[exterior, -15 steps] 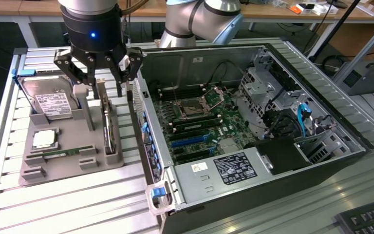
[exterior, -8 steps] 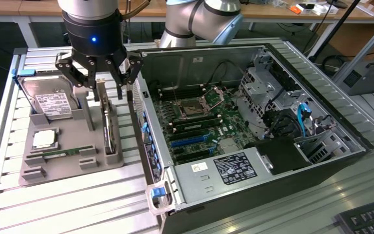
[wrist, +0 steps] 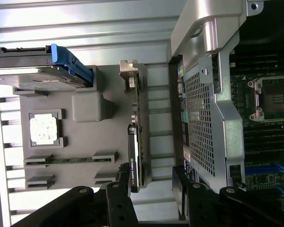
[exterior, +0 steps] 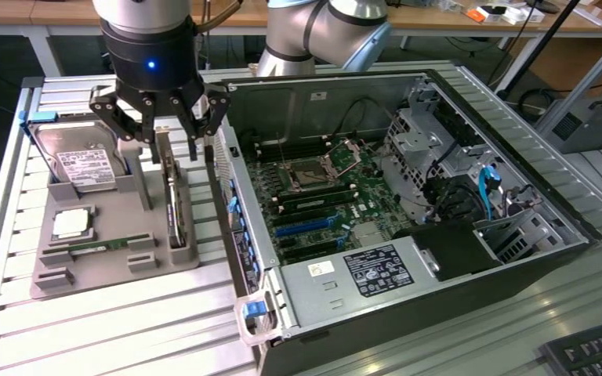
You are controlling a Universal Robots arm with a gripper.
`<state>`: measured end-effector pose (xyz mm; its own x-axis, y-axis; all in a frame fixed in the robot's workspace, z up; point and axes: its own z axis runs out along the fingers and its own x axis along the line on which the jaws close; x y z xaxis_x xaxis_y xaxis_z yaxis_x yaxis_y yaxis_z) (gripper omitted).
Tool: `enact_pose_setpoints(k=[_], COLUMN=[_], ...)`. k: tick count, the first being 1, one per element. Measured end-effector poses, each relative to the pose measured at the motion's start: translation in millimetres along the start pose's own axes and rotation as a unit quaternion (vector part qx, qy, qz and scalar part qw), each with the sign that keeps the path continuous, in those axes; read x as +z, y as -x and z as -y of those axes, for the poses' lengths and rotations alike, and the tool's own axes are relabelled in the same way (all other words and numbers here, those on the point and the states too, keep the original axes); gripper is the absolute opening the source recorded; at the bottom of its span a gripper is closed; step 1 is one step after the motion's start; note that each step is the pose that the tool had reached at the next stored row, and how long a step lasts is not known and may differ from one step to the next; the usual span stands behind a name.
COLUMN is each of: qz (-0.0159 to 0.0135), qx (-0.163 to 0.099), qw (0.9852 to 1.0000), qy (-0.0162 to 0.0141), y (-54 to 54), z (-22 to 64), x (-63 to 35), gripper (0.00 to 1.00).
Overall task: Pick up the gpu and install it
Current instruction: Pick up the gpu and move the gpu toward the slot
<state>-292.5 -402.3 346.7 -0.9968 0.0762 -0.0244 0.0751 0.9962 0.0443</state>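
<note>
1. The gpu (exterior: 172,200), a thin flat card with a green circuit board on one face, a black cooler on the other and a silver end bracket, was seen standing on edge in a slot of a grey moulded holder tray (exterior: 113,215), left of centre in the exterior view.
2. The black two-fingered gripper (exterior: 173,145) was held directly above the card's upper end, in the upper left of the frame. Its jaws were spread wide and nothing was grasped.
3. In the wrist view, the gpu's (wrist: 134,161) cooler end was seen between the gripper's (wrist: 151,189) two fingers, nearer one of them, with a clear gap to the other.
4. A silver hard drive with a white label (exterior: 79,160) was propped at the tray's far left end.
5. A square silver processor chip (exterior: 71,223) and a narrow green RAM stick (exterior: 97,247) were laid in recesses nearer the lower left.
6. An open black-and-silver computer case (exterior: 312,98) was placed just right of the tray, its green motherboard (exterior: 328,200) exposed.
7. Everything was set on a slatted metal table (exterior: 123,329).
</note>
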Motion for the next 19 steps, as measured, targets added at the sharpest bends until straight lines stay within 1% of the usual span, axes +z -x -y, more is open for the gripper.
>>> enact_pose_setpoints(k=[19], qz=[0.0000], qx=[0.000], qw=[1.0000], qy=[0.0000], y=[0.0], z=[0.2], x=[4.8], gripper=[0.48])
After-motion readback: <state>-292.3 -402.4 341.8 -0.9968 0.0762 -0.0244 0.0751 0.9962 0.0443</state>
